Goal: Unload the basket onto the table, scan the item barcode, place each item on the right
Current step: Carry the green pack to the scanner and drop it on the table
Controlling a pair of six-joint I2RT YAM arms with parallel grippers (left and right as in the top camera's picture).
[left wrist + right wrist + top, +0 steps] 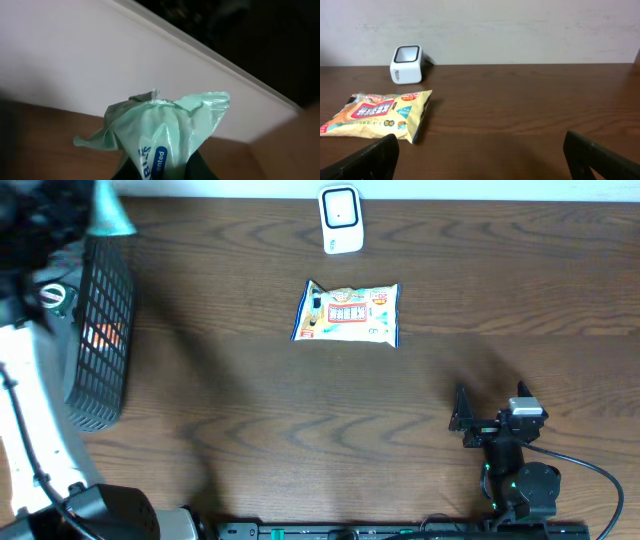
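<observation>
2 bags are in view. The green bag [165, 131] is held by the left end effector [162, 173], whose jaws are closed tightly on the lower part of it. The crumpled top of the bag stands up in front of the white wall [75, 55]. From overhead this bag is at the far left corner of the bench [250, 410], above the far end of the basket [105, 290].

The snack bag [348, 313] is yellow and lies flat on the bench near the middle, with its printed side up. The scanner [340, 220] is white and stands upright just behind it, at the far edge. The 2 are apart and do not touch.

The basket is grey, with mesh walls, and it is at the left side of the bench. Something orange shows through the mesh inside it; I cannot tell what it is.

The right end effector [481, 159] is low at the near right side, well apart from the snack bag. Its jaws are fully spread and there is nothing between them. It points toward the far edge, to the right of the scanner and the snack bag.
</observation>
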